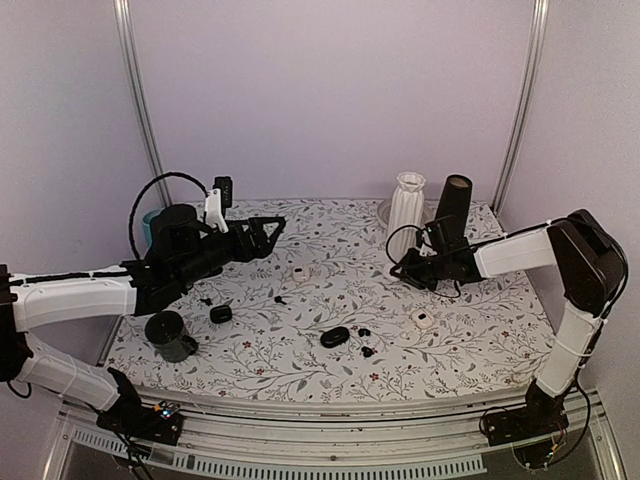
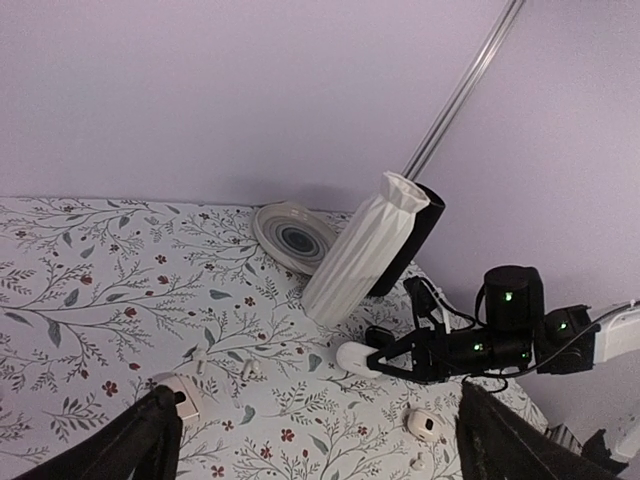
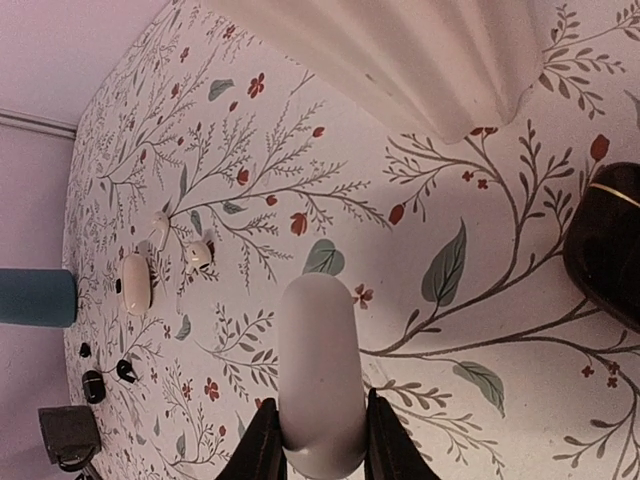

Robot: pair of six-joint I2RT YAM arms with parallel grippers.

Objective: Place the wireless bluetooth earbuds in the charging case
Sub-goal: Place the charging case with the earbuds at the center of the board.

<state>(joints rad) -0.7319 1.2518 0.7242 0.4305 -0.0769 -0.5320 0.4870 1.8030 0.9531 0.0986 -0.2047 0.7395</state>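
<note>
Tiny black earbuds (image 1: 363, 331) (image 1: 368, 351) lie beside a black case (image 1: 335, 337) at the table's front middle; another black bud (image 1: 278, 299) lies further left. My right gripper (image 1: 402, 270) is shut on a closed white pill-shaped case (image 3: 320, 370), held low over the flowered cloth in front of the vase; it also shows in the left wrist view (image 2: 365, 358). My left gripper (image 1: 272, 232) is open and empty, high over the left half of the table, its fingers (image 2: 150, 440) wide apart. Two white buds (image 3: 160, 228) (image 3: 198, 255) lie next to an open white case (image 3: 135, 283).
A white ribbed vase (image 1: 405, 205), a black cylinder (image 1: 452, 205) and a plate (image 2: 290, 238) stand at the back right. A dark cup (image 1: 170, 335) and a second black case (image 1: 221, 314) are front left, a teal cup (image 1: 152, 225) back left, another white case (image 1: 422, 320) right of centre.
</note>
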